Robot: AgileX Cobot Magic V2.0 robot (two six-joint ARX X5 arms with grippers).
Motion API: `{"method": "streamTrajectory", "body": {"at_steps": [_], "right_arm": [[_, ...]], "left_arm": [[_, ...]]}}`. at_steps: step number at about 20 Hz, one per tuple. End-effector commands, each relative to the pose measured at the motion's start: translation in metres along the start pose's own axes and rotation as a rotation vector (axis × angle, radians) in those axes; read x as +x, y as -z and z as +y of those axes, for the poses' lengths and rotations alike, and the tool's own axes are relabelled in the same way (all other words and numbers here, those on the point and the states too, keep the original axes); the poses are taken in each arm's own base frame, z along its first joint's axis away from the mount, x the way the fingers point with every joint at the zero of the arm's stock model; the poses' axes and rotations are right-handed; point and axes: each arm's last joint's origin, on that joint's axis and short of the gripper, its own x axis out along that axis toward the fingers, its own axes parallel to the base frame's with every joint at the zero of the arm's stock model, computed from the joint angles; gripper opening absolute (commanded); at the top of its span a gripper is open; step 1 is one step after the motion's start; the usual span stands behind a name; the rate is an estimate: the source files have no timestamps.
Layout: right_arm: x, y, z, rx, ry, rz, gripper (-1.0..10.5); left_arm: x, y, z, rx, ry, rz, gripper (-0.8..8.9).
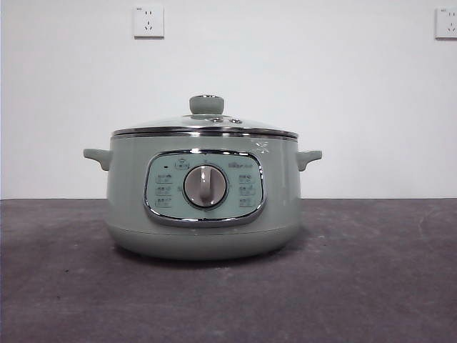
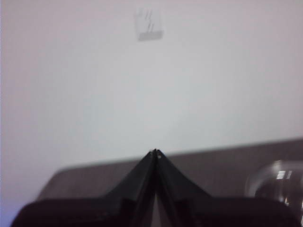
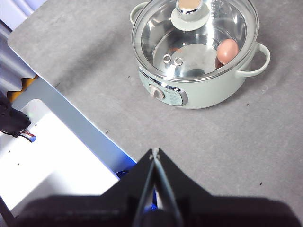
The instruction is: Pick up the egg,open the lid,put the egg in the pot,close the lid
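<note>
The sage-green pot [image 1: 203, 196] stands in the middle of the table with the glass lid [image 1: 206, 123] closed on it. The right wrist view shows the pot [image 3: 199, 92] from high above, the lid [image 3: 194, 35] on its rim and the reddish-brown egg [image 3: 227, 50] lying inside, seen through the glass. My right gripper [image 3: 155, 152] is shut and empty, well above and away from the pot. My left gripper [image 2: 155, 152] is shut and empty, pointing at the wall, with a curved edge of the glass lid [image 2: 279, 184] beside it.
The grey table [image 1: 371, 286] stretches around the pot. Its edge, with white structure [image 3: 52, 151] below, shows in the right wrist view. Wall sockets [image 1: 148, 21] sit on the white wall behind.
</note>
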Motion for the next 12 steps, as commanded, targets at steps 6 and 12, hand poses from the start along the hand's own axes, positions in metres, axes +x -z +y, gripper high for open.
{"method": "streamTrajectory", "body": {"at_steps": [6, 12], "right_arm": [[0.0, 0.002, 0.0, 0.01, 0.002, 0.016, 0.0], [0.0, 0.002, 0.0, 0.01, 0.002, 0.016, 0.0]], "left_arm": [[-0.007, 0.097, -0.005, 0.001, -0.059, 0.143, -0.03], [-0.01, 0.139, -0.008, -0.023, -0.072, 0.197, -0.04]]}}
